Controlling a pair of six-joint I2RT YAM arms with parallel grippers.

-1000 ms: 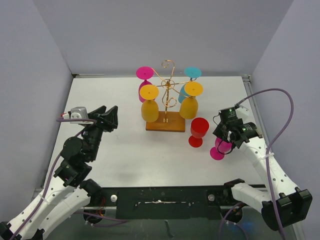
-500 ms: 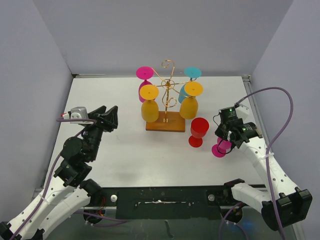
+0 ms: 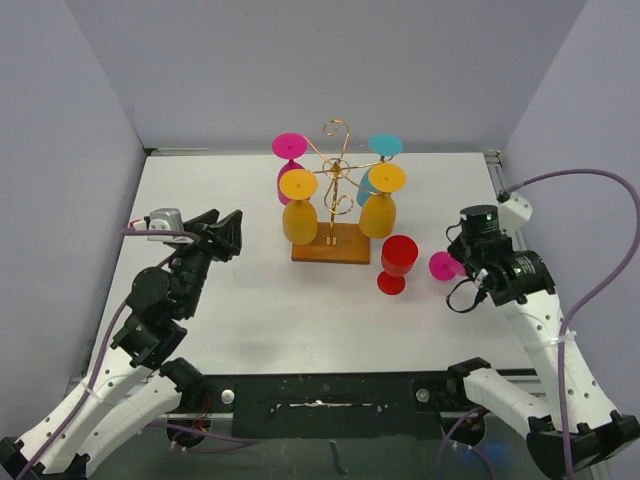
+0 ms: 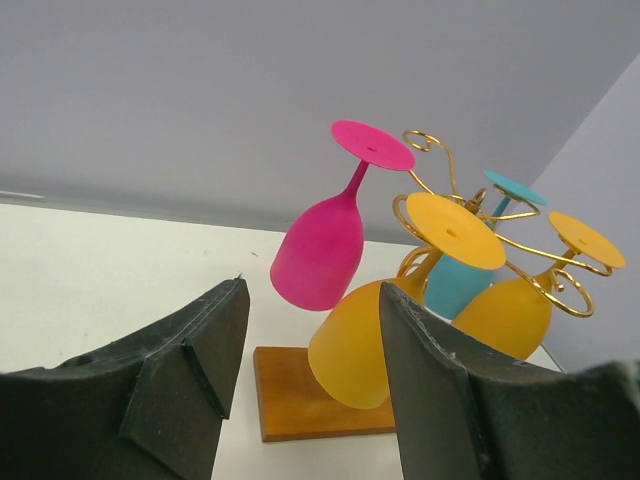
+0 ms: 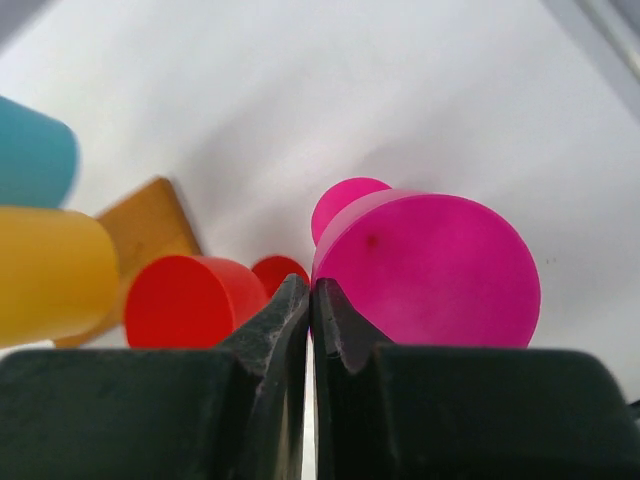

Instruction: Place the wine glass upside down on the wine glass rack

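the right gripper (image 5: 308,322) was clamped on the pink glass (image 3: 443,266), held just right of the rack (image 3: 337,185): the carry step, i judged. next it needed the stem threaded, bowl down, into a free arm. the left gripper (image 4: 312,300) stood half open left of the rack.

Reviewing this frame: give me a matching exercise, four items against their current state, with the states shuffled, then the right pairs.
1. red glass
2. teal glass
3. left hand
4. right hand

A. shut on a magenta glass
B. open, holding nothing
C. hanging upside down on the rack
D. standing upright on the table

Pairs: 1-D, 2-C, 3-B, 4-A
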